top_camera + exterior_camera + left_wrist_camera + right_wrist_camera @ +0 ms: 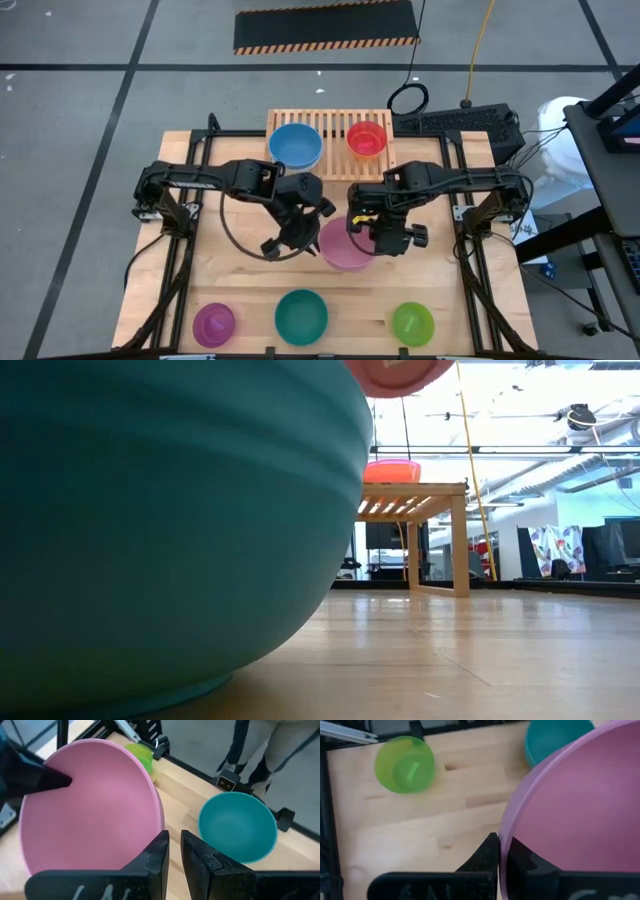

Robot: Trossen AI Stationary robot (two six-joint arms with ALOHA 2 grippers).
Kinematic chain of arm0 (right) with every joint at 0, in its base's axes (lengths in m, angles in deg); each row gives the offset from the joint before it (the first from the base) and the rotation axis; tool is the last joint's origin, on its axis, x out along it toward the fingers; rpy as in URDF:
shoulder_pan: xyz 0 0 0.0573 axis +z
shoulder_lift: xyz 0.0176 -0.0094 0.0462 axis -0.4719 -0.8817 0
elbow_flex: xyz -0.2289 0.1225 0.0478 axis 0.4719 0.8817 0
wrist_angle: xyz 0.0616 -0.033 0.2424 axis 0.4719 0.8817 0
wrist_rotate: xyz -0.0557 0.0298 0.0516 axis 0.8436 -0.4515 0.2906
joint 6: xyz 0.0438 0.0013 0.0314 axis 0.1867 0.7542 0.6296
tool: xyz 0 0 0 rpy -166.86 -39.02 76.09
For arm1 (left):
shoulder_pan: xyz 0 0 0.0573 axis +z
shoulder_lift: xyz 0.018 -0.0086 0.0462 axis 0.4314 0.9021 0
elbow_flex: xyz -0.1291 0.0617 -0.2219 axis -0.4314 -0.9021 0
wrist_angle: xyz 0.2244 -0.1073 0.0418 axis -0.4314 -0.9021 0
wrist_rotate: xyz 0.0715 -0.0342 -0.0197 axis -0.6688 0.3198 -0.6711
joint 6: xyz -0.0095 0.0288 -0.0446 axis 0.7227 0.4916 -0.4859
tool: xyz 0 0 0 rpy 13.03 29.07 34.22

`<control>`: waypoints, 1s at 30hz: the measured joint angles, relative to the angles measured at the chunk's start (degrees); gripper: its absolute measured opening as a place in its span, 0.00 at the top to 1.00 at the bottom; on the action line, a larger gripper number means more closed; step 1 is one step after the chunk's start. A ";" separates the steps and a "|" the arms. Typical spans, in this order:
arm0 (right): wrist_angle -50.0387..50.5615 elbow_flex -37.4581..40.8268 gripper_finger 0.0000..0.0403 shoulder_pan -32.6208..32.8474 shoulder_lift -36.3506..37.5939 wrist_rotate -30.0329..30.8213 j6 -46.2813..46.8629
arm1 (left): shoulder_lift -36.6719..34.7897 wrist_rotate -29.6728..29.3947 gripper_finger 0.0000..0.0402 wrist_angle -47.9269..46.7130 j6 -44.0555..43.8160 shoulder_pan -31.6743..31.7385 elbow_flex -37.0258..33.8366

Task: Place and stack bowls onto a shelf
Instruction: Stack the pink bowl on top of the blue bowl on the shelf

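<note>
I have the pink bowl [345, 247] at frame centre in the high view, off the table: my right gripper [385, 240] is pinched tight on its rim, my left gripper [288, 240] narrowly parted at the opposite rim, grip unclear. The teal bowl [170, 520] blocks most of the low view. The shelf [330, 122] at upper centre holds blue [295, 146] and red [366, 137] bowls, with a gap between them.

Both arms reaching inward mid-table, left hand [300, 235] slightly open and right hand [372, 238] clamped
</note>
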 joint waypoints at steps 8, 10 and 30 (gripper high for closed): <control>-0.88 0.00 1.00 0.00 0.00 7.70 6.23 | -0.74 -0.33 0.86 -0.55 -9.05 0.86 0.00; -0.79 0.00 1.00 -0.02 0.00 9.30 7.92 | -1.04 -2.14 0.86 -0.54 -10.86 0.77 0.02; -2.45 0.00 1.00 -0.04 0.00 23.96 10.66 | -2.80 -18.25 0.86 -4.92 -32.67 0.60 0.02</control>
